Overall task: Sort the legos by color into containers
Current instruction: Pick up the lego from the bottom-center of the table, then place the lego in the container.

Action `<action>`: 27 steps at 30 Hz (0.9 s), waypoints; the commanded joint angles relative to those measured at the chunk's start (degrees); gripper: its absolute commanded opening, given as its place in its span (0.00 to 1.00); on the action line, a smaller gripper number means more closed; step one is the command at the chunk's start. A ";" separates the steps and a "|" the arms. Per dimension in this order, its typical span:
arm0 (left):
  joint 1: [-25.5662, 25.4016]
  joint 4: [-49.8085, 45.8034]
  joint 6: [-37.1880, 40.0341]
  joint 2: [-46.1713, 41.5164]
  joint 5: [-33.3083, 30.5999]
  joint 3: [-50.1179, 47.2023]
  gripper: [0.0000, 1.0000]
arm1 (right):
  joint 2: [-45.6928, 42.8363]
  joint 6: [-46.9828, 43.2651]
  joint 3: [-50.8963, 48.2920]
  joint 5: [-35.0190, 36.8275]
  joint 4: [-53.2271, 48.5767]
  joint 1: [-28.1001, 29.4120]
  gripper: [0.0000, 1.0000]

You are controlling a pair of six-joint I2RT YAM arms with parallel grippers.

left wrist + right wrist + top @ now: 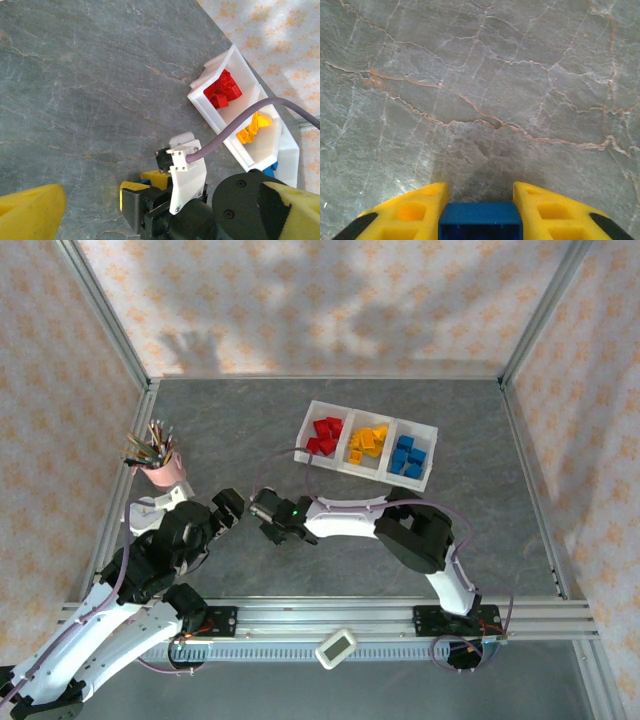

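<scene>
Already sorted into the tray [345,410], one colour per compartment: red legos [324,433], yellow-orange legos [367,443], blue legos [409,455]. Left to place: one blue lego [480,219], clamped in the right gripper [268,515] jaws low over the desk [480,75], well apart from the tray's red end. Probably the last. Left gripper [228,506] jaws spread, holding nothing, farther from the tray.

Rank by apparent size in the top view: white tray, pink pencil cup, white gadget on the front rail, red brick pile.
1. white tray
2. pink pencil cup, pencils included
3. white gadget and red brick pile: these look about alike, so no ranking between them.
</scene>
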 commanded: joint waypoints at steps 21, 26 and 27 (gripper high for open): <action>0.63 21.26 14.21 18.18 7.99 4.66 0.99 | -29.99 11.89 -12.29 7.62 -8.82 -28.91 0.26; 0.62 27.32 16.26 23.43 9.91 5.30 0.99 | -30.56 12.40 -15.18 9.25 -5.71 -37.12 0.25; 0.63 28.56 16.57 24.35 10.38 5.24 0.99 | -30.23 12.61 -15.68 8.83 -4.29 -38.60 0.25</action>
